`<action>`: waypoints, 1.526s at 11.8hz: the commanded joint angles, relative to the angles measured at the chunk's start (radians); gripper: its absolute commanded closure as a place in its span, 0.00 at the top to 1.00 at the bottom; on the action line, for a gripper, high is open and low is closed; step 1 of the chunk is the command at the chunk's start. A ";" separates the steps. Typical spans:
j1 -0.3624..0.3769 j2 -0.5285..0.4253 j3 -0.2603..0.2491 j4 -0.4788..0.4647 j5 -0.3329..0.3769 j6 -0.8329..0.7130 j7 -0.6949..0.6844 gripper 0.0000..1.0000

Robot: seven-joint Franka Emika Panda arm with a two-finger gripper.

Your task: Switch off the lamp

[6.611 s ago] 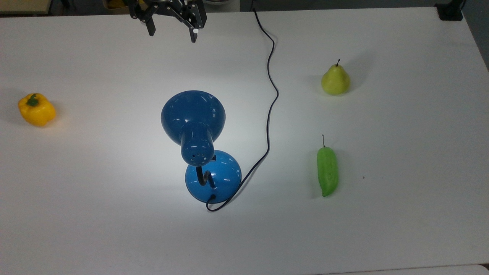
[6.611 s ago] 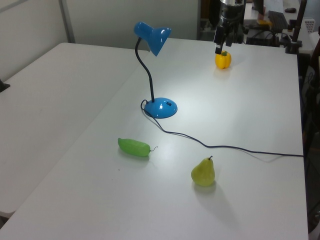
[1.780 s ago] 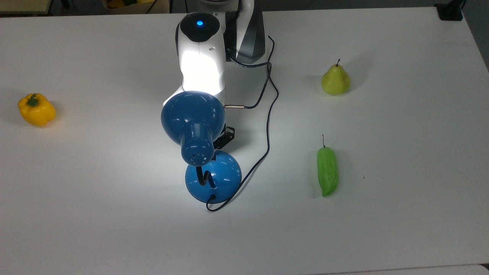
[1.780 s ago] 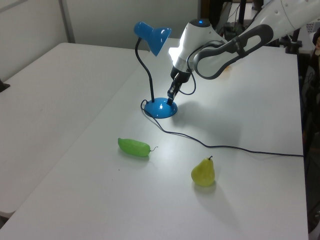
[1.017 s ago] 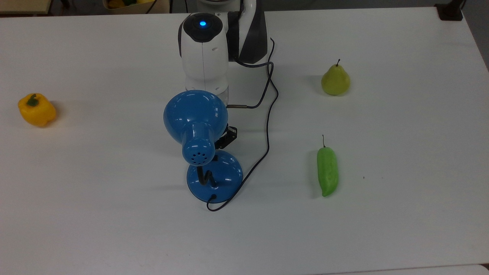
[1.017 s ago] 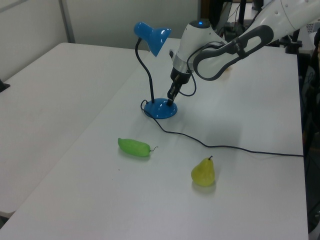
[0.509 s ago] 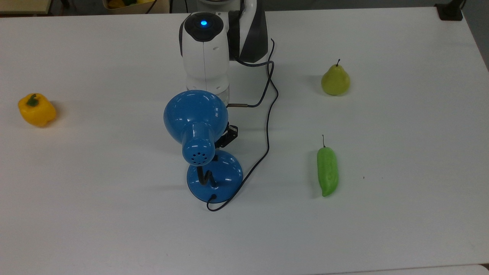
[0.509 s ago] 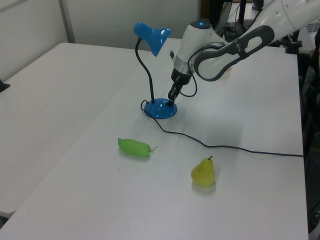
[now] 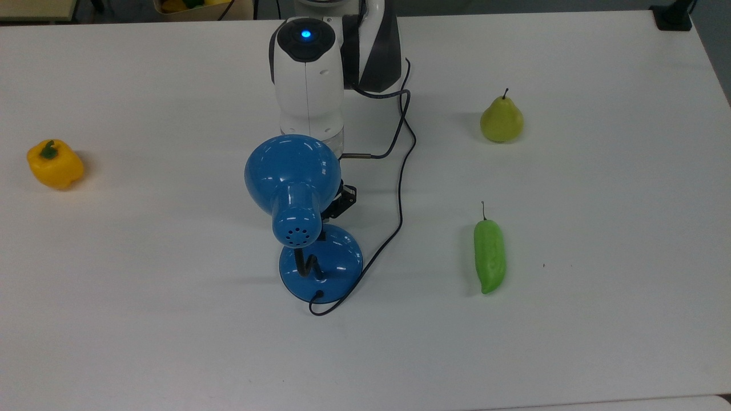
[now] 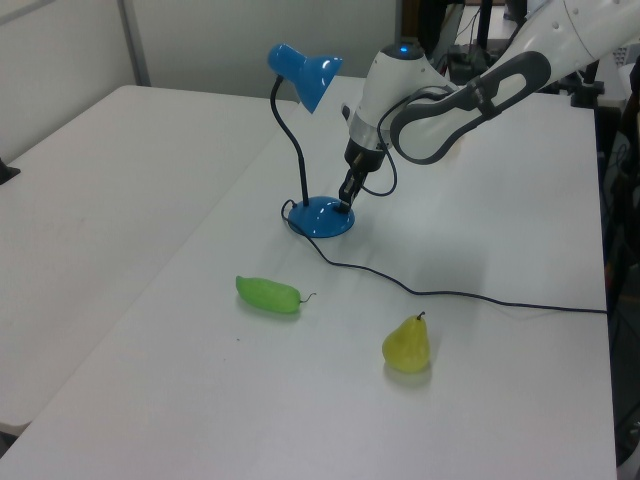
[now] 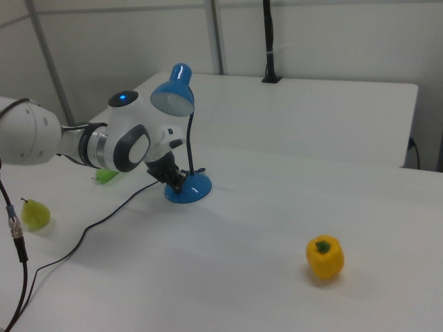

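The blue lamp stands mid-table, its cone shade (image 9: 291, 171) above its round base (image 9: 328, 265), and it casts no pool of light on the table. In the left view the shade (image 10: 305, 75) sits on the black bendy neck over the base (image 10: 318, 217). My gripper (image 10: 345, 204) points down at the base's far rim, fingers shut and holding nothing. In the top view the gripper (image 9: 341, 201) is mostly hidden under the shade. In the right view the gripper (image 11: 176, 181) sits at the left edge of the base (image 11: 190, 190).
The lamp's black cord (image 9: 401, 188) snakes from the base past my arm to the table's far edge. A pear (image 9: 501, 120) and a green pepper (image 9: 489, 254) lie on the top view's right. A yellow bell pepper (image 9: 54, 164) sits at the top view's far left.
The bright pool of light under the shade, seen 1.8 s ago, has gone. The lamp shifted slightly to the top view's right. Over the last half second my arm has barely moved.
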 commanded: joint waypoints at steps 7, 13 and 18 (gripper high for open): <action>0.005 -0.264 -0.001 -0.129 0.006 -0.332 0.013 0.00; -0.036 -0.467 -0.003 -0.129 -0.071 -0.648 0.057 0.83; -0.068 -0.528 -0.007 -0.126 -0.079 -0.715 0.060 1.00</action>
